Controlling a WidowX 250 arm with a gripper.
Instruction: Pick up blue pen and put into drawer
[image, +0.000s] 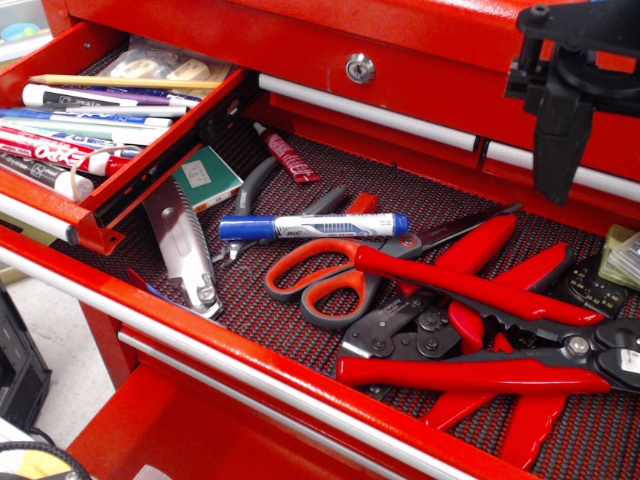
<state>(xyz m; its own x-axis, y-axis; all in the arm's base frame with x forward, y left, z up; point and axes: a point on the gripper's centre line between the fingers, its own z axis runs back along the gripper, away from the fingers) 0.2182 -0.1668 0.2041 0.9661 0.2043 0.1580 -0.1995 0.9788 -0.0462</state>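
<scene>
The blue pen lies flat in the wide red drawer, white barrel printed in blue, blue cap to the left and blue end to the right. It rests just above the orange-handled scissors. The narrow red drawer stands pulled out at the upper left, above the wide drawer, with a silver handle bar along its front; it holds several markers and a yellow pencil. My black gripper hangs at the upper right, well above and right of the pen. Its fingers hang close together and hold nothing I can see.
The wide drawer has a black-red mesh liner. It holds red-handled pliers and crimpers, a silver utility knife, a green box, a red tube and a plastic box. A lock sits on the cabinet front.
</scene>
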